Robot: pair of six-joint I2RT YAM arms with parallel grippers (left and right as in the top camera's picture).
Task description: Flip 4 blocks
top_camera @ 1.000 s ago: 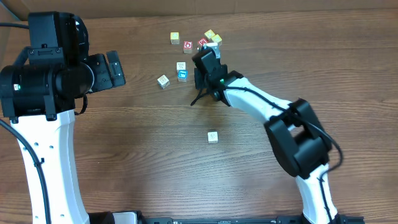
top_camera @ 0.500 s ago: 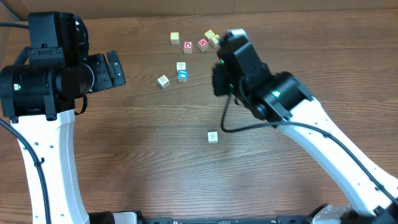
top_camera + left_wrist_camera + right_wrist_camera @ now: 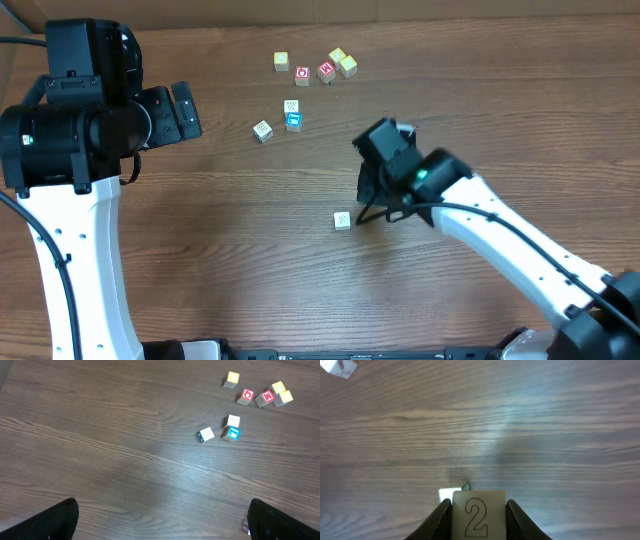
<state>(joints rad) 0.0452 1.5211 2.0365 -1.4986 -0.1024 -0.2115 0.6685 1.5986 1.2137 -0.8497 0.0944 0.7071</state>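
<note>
right pincer [image 3: 372, 203] grips a 2 block [image 3: 478, 512] just right of the lone block [image 3: 342, 220] on the bench [image 3: 250, 260]; left pincer [image 3: 183, 112] gapes wide, far left of it.

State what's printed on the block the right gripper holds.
An outlined 2 on the block, best in right wrist view.

Dark wood-grain table [image 3: 250, 270] under soft overhead light — pale glare across its surface, tan board [image 3: 500, 8] lining the far edge.

The pale block [image 3: 478, 515] bears a brown-outlined 2 — blue-faced block [image 3: 293, 121], red-faced block [image 3: 302, 73], brown wood-grain table [image 3: 250, 260].
</note>
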